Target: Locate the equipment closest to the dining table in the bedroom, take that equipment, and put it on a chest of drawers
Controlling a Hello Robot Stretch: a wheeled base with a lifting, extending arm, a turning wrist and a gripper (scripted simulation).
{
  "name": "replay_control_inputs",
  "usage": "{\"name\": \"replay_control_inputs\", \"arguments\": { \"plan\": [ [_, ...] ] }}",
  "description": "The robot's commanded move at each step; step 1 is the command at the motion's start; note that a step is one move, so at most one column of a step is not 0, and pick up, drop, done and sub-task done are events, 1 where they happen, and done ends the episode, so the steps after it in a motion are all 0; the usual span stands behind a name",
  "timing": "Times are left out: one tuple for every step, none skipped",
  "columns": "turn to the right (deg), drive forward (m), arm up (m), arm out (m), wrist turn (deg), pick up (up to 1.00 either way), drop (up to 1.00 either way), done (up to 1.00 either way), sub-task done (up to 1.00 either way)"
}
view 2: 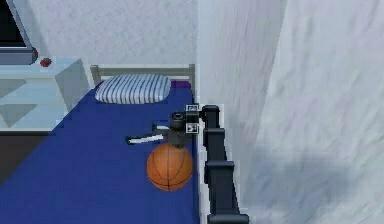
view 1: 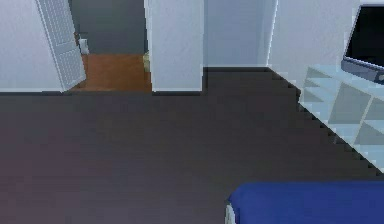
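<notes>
While the basketball (view 2: 170,167) lies on the bed (view 2: 80,150), the fingers (view 2: 145,134) hang near it | state and hold: cannot tell

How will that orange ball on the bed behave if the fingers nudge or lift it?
The orange ball is round, so a nudge would likely send it rolling, though the soft-looking blue bed may slow it. It looks wide beside the thin fingers, so it may slip from them.

Item: round orange basketball (view 2: 170,167) with thin dark seam lines, intact in appearance. Position: on the blue-covered bed (view 2: 80,150), toward its foot end, near the bed's edge at the arm side view's right.
</notes>
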Motion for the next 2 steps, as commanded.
{"name": "replay_control_inputs", "arguments": {
  "plan": [
    [0.0, 0.0, 0.0, 0.0, 24.0, 0.0, 0.0, 0.0, 0.0],
    [0.0, 0.0, -0.3, 0.0, 0.0, 0.0, 0.0, 0.0, 0.0]
  ]
}}
